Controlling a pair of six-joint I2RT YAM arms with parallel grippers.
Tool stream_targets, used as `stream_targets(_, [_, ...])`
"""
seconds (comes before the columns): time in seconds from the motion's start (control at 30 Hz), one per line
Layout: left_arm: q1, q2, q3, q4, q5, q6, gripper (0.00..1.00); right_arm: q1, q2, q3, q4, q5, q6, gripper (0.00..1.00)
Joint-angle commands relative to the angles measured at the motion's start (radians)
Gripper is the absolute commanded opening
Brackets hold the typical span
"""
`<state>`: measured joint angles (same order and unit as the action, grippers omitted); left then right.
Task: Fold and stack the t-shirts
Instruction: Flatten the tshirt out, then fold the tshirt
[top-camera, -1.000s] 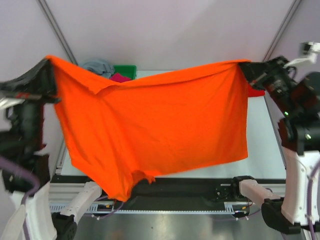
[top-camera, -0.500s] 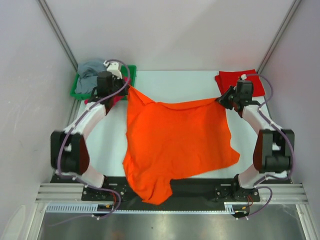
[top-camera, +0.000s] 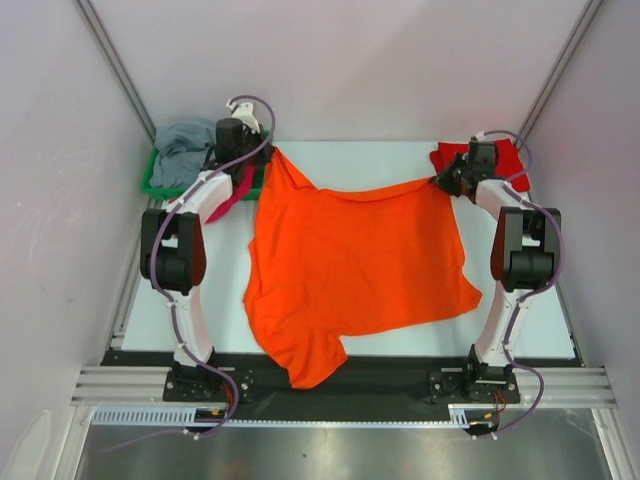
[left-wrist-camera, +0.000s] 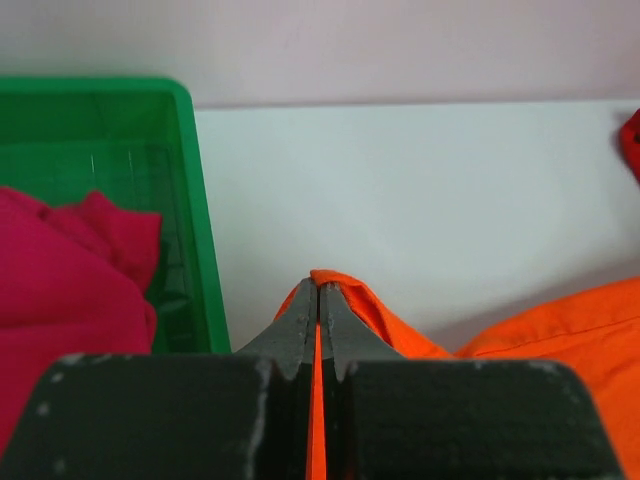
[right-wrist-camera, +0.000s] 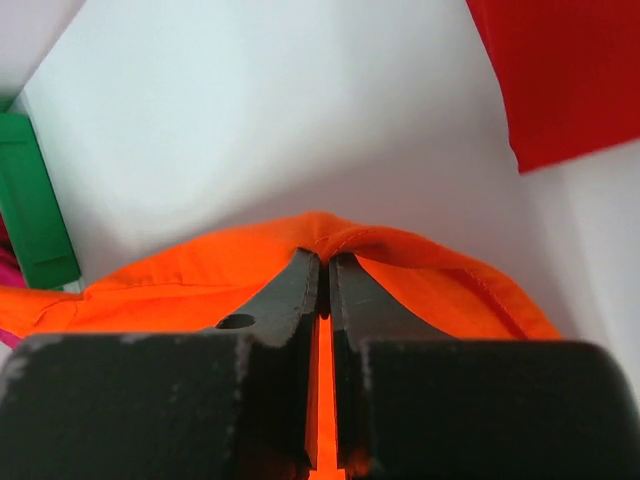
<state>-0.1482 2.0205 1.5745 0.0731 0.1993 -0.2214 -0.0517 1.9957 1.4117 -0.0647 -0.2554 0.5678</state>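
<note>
Far-edge corners of the orange t-shirt (top-camera: 350, 265) are clamped in my left gripper (left-wrist-camera: 318, 292) and right gripper (right-wrist-camera: 326, 264), with a green bin beyond the left one and a red cloth beyond the right.

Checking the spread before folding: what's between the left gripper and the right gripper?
The orange t-shirt, its far edge spanning from left gripper to right gripper, both shut on it; top view.

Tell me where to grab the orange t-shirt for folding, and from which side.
Likely its two near corners, from above. The bright orange cloth t-shirt lies spread flat on the white table, far edge pinched in the shut left pincer and right pincer, so only the near edge is free to lift.
</note>
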Motion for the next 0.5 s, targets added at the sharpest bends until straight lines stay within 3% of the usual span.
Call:
stream_targets(0.0, [0.006,-0.003,0.082,0.013,-0.003,-0.032,0.0,-0.014,0.058,0.143,-0.069,-0.013,0.006,0.0])
stream_targets(0.33, [-0.002,0.007,0.12,-0.169,0.031,-0.098,0.0,-0.073,0.21,0.381,-0.306,-0.102,0.012,0.0])
stream_targets(0.47, [-0.024,-0.037,0.09,-0.17,0.0,-0.088,0.0,-0.077,0.255,0.456,-0.38,-0.131,-0.009,0.0])
